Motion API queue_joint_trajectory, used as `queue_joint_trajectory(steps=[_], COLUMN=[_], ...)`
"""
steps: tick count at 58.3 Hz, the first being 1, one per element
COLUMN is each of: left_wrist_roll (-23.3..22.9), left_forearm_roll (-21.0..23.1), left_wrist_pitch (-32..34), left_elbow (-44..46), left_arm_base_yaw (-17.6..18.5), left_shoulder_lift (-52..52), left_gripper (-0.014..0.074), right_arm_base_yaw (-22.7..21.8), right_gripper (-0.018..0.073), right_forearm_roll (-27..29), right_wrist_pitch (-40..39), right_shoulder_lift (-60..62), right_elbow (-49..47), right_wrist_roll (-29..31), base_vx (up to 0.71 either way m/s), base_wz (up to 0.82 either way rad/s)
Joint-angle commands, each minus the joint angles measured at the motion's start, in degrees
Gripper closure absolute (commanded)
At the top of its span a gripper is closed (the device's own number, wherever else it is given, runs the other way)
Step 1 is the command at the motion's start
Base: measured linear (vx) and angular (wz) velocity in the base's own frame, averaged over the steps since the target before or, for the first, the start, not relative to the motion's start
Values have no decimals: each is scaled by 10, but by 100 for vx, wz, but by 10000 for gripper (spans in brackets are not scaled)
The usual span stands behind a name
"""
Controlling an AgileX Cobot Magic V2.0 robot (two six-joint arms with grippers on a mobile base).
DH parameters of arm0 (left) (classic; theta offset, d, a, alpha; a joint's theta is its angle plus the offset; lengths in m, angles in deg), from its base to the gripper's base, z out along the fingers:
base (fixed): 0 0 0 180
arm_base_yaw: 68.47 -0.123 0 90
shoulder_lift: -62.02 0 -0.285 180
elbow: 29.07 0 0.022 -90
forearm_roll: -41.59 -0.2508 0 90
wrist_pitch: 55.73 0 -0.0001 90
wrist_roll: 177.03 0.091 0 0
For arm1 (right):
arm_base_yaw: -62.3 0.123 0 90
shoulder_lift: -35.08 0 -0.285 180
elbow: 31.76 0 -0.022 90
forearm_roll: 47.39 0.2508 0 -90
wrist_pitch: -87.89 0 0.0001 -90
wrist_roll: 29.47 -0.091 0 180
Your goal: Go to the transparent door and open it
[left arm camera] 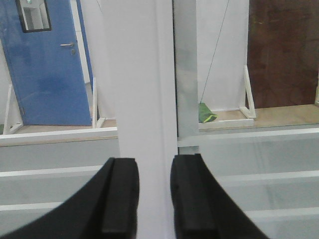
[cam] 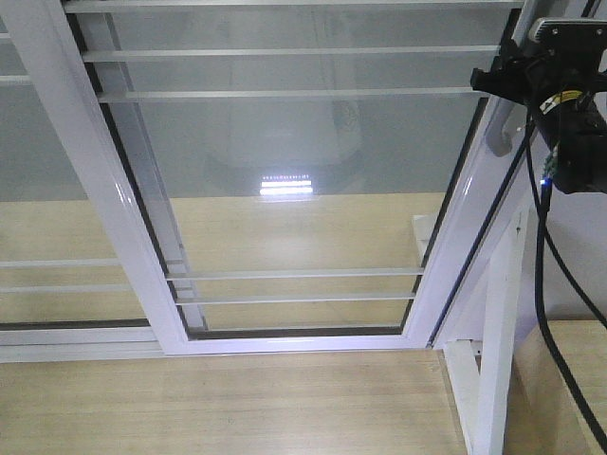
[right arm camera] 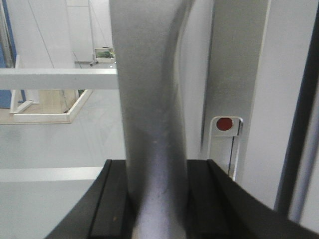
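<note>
Black fingers (right arm camera: 115, 199) of the right pincer (right arm camera: 157, 209) press on both sides of the grey handle (right arm camera: 149, 99) and hold it. Just beside the handle is a lock plate (right arm camera: 227, 144) with a red dot (right arm camera: 225, 124).

The left pincer (left arm camera: 154, 199) is only a little bit open and holds nothing. The white post (left arm camera: 144, 74) of the door frame stands right behind the gap. Past the glass, that view shows a blue door (left arm camera: 45, 74), a brown wall (left arm camera: 284, 50) and a small green thing (left arm camera: 207, 113) on the floor.

The front view shows the glass door (cam: 285, 142) close up, with thin white bars (cam: 285, 94) across it. Its handle is up high at the right edge, next to the right arm (cam: 560, 95). A black cable (cam: 541, 284) hangs from the arm. A white stand (cam: 498, 332) is beside the door at the lower right. The floor (cam: 190, 408) is light wood.

Only the front view shows much of the door. Only the right wrist view shows the grip.
</note>
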Motion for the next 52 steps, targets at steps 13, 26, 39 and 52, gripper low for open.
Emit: queue_joint_trajectory(steps=[13, 26, 39, 52], left_wrist_roll=[-3, -3, -3, -3], left_forearm_roll=[3, 3, 3, 3], left_wrist_pitch=[52, 52, 52, 51], left_elbow=[20, 20, 20, 20], left_arm_base_yaw=[0, 0, 0, 0], left_shoulder_lift=[-9, -9, -9, -9], left_gripper=[282, 282, 282, 282], right_arm_base_yaw=[88, 126, 156, 166], right_gripper=[332, 330, 300, 155], right_forearm_roll=[-70, -70, -70, -76], right_wrist_pitch=[-68, -76, -78, -80], right_shoulder_lift=[32, 32, 32, 32], right_elbow=[-19, -19, -19, -19], right_wrist_roll=[-4, -4, -4, -4], base_vx=[0, 0, 0, 0], base_wz=[0, 0, 0, 1])
